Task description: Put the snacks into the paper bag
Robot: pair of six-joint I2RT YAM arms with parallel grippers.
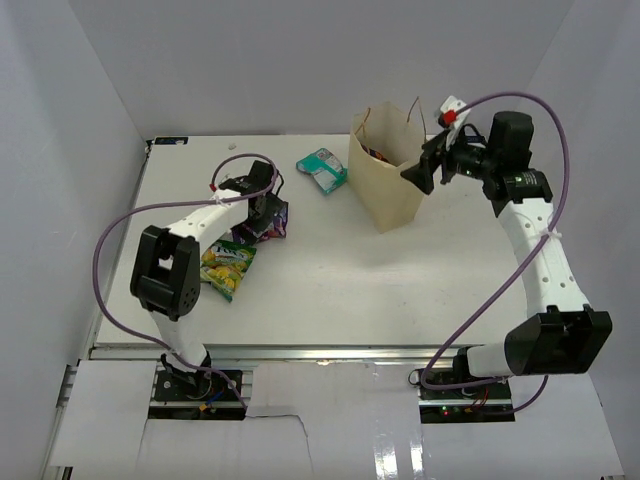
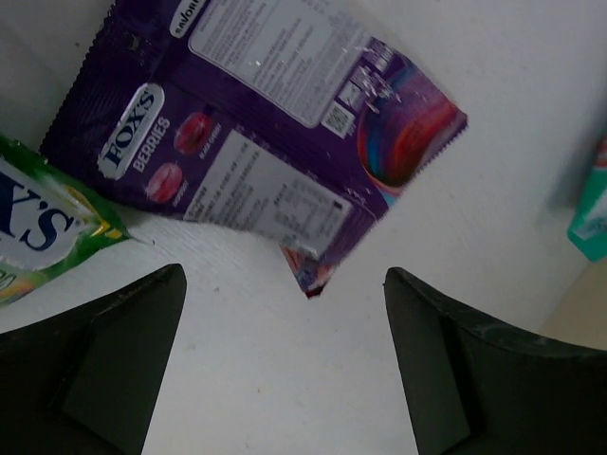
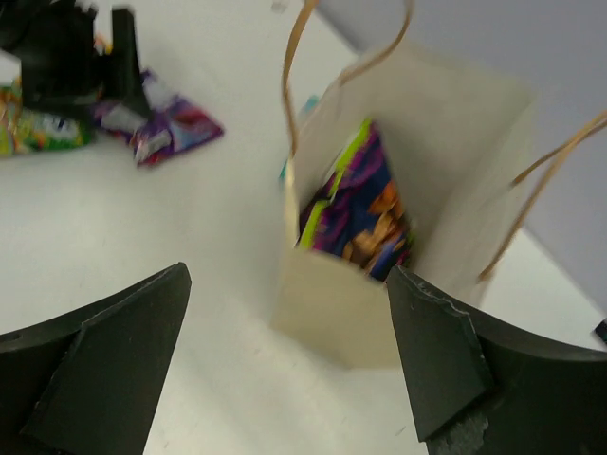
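A: Right gripper (image 3: 286, 277)?
B: Jaws spread wide, empty, beside the paper bag (image 3: 332, 313). A multicoloured packet (image 3: 356, 209) stands inside the bag.
A: Left gripper (image 2: 283, 277)?
B: Also wide, holding nothing, over the purple packet (image 2: 256, 123), well left of the bag. The green-yellow packet (image 2: 38, 227) lies farther left, the teal packet (image 1: 322, 168) near the bag.

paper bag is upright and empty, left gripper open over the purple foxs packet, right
Not empty: the right wrist view shows a colourful packet inside the upright paper bag. The left gripper is open over the purple Fox's packet, as you said.
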